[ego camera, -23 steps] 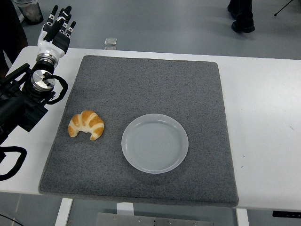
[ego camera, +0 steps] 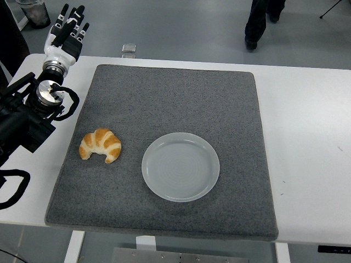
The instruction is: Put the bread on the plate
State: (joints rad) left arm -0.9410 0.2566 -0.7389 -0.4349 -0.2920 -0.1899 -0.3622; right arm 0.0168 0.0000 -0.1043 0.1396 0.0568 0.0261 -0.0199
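Note:
A golden croissant (ego camera: 100,145) lies on the left part of the grey mat (ego camera: 175,98). A round pale plate (ego camera: 180,166) sits on the mat to its right, a small gap between them, and holds nothing. My left hand (ego camera: 67,32) is up at the far left corner of the table, well behind the croissant, fingers straight and apart, holding nothing. The left arm (ego camera: 30,115) runs along the table's left edge. The right arm is out of view.
A small clear object (ego camera: 129,49) lies at the table's far edge beyond the mat. A person's legs (ego camera: 262,19) show on the floor at the top. The white table (ego camera: 307,142) stretches to the right of the mat.
The person at the top has stepped to the left. My left arm, the croissant and the plate have not moved.

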